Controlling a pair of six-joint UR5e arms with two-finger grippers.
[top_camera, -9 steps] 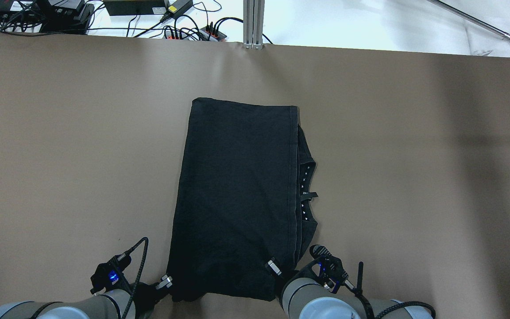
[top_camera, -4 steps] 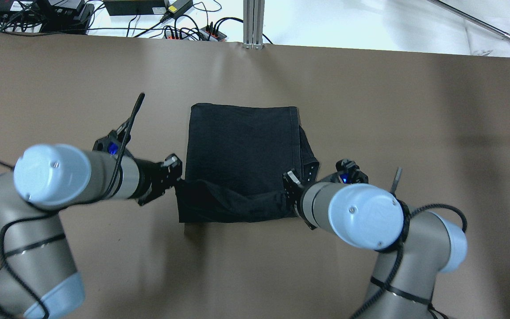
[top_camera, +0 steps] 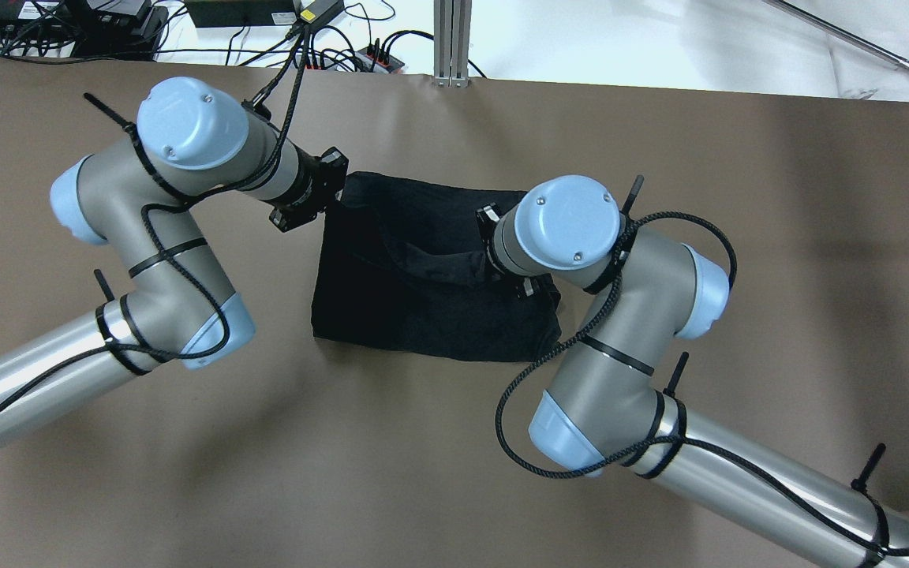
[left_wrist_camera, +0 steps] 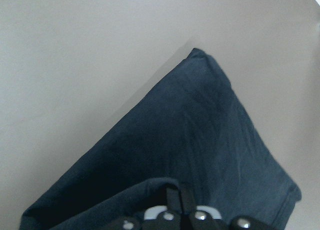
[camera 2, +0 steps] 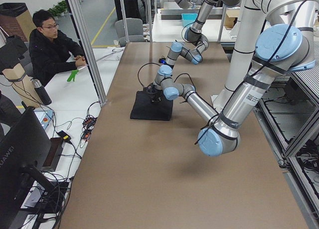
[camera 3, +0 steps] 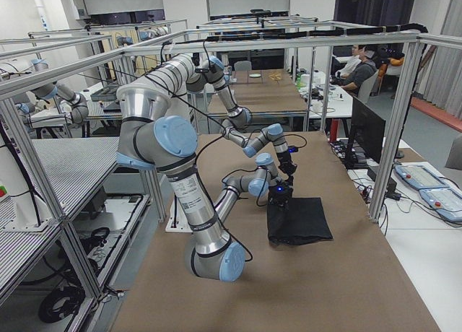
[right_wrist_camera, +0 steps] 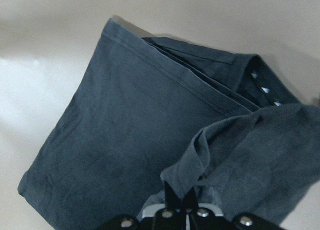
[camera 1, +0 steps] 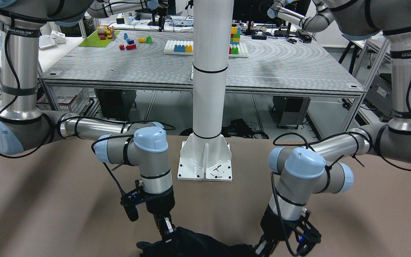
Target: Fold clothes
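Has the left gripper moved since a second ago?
Yes. The left gripper has travelled away from the robot toward the far edge of the table, carrying a corner of the black garment.

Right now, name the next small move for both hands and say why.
The left hand and right hand each pinch a corner of the black garment, held near its far side with fabric sagging between. So probably lower both and lay that edge flat there.
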